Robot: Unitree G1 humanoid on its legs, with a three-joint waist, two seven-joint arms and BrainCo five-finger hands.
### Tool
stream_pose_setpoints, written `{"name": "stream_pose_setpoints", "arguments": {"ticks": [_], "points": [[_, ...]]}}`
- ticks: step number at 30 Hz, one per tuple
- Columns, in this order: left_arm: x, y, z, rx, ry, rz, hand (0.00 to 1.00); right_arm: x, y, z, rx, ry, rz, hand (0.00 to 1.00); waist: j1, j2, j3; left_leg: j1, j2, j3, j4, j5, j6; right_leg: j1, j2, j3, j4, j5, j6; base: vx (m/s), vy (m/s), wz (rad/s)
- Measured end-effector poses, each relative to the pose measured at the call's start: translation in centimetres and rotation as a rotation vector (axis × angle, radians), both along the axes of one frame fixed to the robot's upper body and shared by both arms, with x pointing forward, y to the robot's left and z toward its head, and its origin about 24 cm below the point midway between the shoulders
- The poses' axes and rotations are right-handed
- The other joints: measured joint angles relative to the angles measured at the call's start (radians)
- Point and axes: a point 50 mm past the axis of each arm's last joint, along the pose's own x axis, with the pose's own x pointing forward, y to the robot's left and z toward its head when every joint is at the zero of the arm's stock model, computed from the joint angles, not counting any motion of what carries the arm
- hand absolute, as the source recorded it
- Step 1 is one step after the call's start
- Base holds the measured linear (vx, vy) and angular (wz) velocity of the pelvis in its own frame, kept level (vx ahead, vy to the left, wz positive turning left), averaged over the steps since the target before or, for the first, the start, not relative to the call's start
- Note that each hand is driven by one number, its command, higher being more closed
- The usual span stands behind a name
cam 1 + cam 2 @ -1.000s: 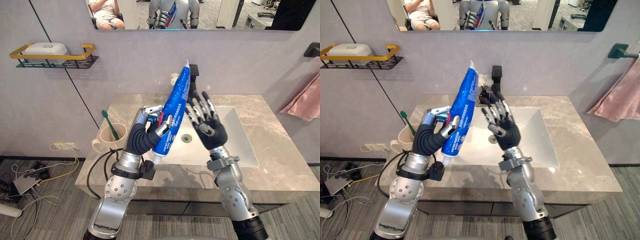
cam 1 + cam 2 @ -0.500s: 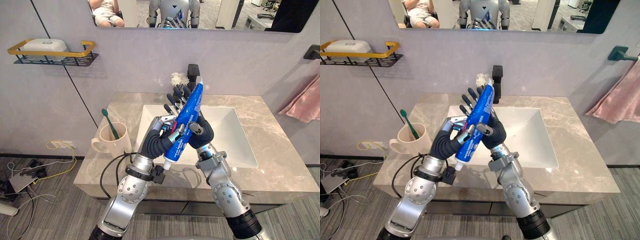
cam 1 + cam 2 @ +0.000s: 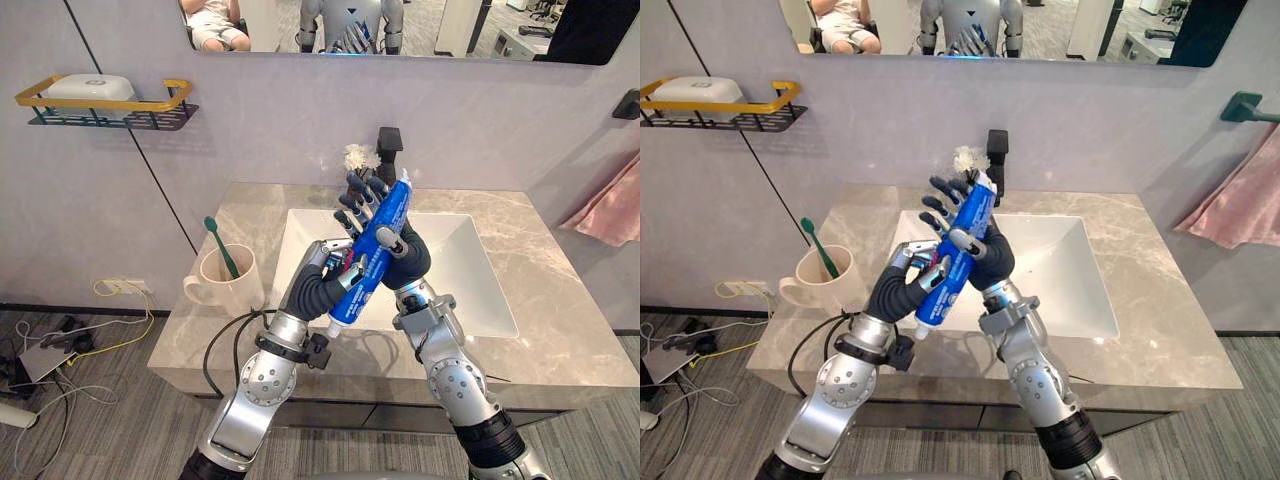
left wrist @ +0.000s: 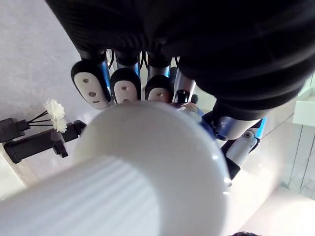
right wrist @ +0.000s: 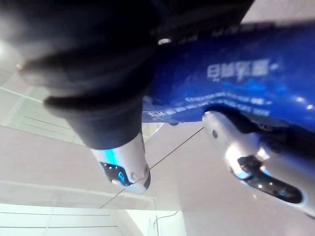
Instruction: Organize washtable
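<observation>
We are holding one blue toothpaste tube (image 3: pixel 372 255) tilted in the air above the one white sink (image 3: pixel 470 270), cap end lowest, and to the left we are counting one mug (image 3: pixel 222 280) with one green toothbrush (image 3: pixel 220 245) standing in it. The mug is sitting near the stone counter's (image 3: pixel 560 300) left edge, leaving open room over the basin. Our left hand (image 3: pixel 318 285) is curling its fingers round the tube's lower part, while our right hand (image 3: pixel 405 262) is clamping its thumb over the middle, fingers spread straight behind.
</observation>
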Motion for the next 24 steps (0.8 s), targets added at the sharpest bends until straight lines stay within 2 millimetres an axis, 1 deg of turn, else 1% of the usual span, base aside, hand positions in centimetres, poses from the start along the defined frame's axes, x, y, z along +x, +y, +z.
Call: {"name": "stream_pose_setpoints", "arguments": {"ticks": [6, 16, 17, 19, 21, 23, 24], "points": [[-0.1, 0.1, -0.7, 0.005, 0.026, 0.004, 1.0, 0.0, 0.1, 0.0, -0.001, 0.0, 0.005, 1.0, 0.001, 0.0, 0.0, 0.0, 0.0, 0.002, -0.002, 0.0, 0.0, -0.002, 0.0, 0.001, 0.0, 0.0, 0.0, -0.01, -0.002, 0.0], [0.0, 0.2, -0.7, 0.0, 0.025, 0.012, 1.0, 0.0, 0.2, 0.0, 0.008, 0.0, 0.006, 1.0, 0.0, 0.0, 0.0, -0.002, 0.0, 0.004, -0.006, 0.0, 0.0, -0.006, 0.001, 0.003, 0.0, 0.0, 0.0, 0.0, 0.0, 0.0], [0.0, 0.2, -0.6, -0.001, 0.024, 0.014, 0.0, 0.0, 0.2, 0.0, 0.009, 0.0, 0.006, 1.0, 0.0, 0.0, 0.0, -0.002, 0.0, 0.004, -0.006, 0.0, 0.0, -0.006, 0.001, 0.003, 0.0, 0.0, 0.0, 0.0, 0.0, 0.0], [0.1, 0.4, -0.6, -0.004, 0.021, 0.025, 0.0, 0.0, 0.3, 0.1, 0.022, 0.0, 0.005, 1.0, 0.0, 0.0, 0.0, -0.002, 0.0, 0.004, -0.006, 0.0, 0.0, -0.006, 0.001, 0.003, 0.0, 0.0, 0.0, 0.0, 0.0, 0.0], [0.2, 1.1, -0.1, -0.027, 0.003, 0.065, 0.0, 0.1, 0.0, 0.2, 0.031, -0.001, -0.011, 1.0, 0.0, 0.0, 0.0, -0.002, 0.0, 0.004, -0.006, 0.0, 0.0, -0.006, 0.001, 0.003, 0.0, 0.0, 0.0, 0.0, 0.0, 0.0], [0.2, 2.5, 1.2, -0.074, -0.057, 0.143, 0.0, 0.2, -0.5, 0.2, 0.035, -0.002, -0.036, 1.0, 0.0, 0.0, 0.0, -0.001, 0.0, 0.002, -0.006, 0.0, 0.0, -0.005, 0.0, 0.001, 0.0, 0.0, 0.0, 0.0, 0.0, 0.0], [0.2, 2.7, 1.5, -0.086, -0.069, 0.155, 0.0, 0.2, -0.7, 0.2, 0.034, -0.002, -0.045, 1.0, 0.0, 0.0, 0.0, -0.001, 0.0, 0.002, -0.006, 0.0, 0.0, -0.004, 0.0, 0.001, 0.0, 0.0, 0.0, 0.0, 0.0, 0.0]]}}
